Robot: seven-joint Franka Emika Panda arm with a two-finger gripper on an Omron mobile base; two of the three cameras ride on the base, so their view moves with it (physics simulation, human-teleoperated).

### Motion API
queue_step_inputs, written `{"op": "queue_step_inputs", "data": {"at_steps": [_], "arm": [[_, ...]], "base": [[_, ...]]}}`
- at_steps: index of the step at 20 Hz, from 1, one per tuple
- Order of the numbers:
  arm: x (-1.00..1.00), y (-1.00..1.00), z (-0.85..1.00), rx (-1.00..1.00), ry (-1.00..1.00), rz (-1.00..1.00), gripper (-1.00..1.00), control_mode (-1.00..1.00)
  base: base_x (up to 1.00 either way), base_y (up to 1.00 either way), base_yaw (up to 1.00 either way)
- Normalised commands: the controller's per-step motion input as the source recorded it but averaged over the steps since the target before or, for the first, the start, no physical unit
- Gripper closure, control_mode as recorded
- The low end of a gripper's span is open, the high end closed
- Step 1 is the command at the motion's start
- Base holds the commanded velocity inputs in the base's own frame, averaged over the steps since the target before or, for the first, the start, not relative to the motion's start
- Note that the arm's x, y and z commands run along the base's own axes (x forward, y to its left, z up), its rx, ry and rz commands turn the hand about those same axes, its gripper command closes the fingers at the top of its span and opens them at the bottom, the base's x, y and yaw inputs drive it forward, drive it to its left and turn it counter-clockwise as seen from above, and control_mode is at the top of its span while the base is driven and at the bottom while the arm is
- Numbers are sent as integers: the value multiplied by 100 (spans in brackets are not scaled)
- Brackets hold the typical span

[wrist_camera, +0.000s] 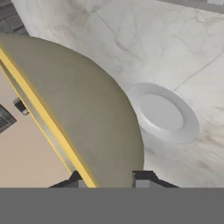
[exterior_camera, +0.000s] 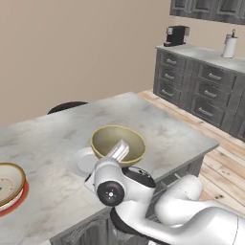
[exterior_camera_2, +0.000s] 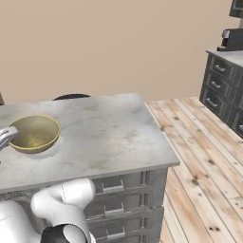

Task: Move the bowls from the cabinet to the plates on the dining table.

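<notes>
A tan bowl with a golden-brown rim hangs tilted just above the dining table, and my gripper is shut on its near rim. In the hand view the bowl covers the left side, its rim pinched between my fingertips. The plain pale plate lies on the marble just beyond and to the right of it. From the left base camera the plate peeks out under the bowl's left side. A second bowl rests on the red-rimmed plate at the far left. The cabinet hangs at the upper right.
Grey drawer units under a marble counter line the far right wall, carrying a black coffee machine and a paper towel roll. A dark chair back rises behind the table. Wooden floor runs to the right of the table.
</notes>
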Motion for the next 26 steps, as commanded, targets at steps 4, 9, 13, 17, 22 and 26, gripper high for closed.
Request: {"op": "queue_step_inputs", "data": {"at_steps": [4,9,13,17,22,26], "arm": [[-3,16,-16,8,0,0,100,-100],[0,10,-15,1,0,0,100,-100],[4,3,-19,0,0,0,100,-100],[14,1,-9,0,0,0,100,-100],[12,13,0,0,0,0,100,-100],[15,26,0,0,0,0,100,-100]], "base": [[0,0,0],[0,0,0],[0,0,0],[0,0,0],[0,0,0],[0,0,0]]}}
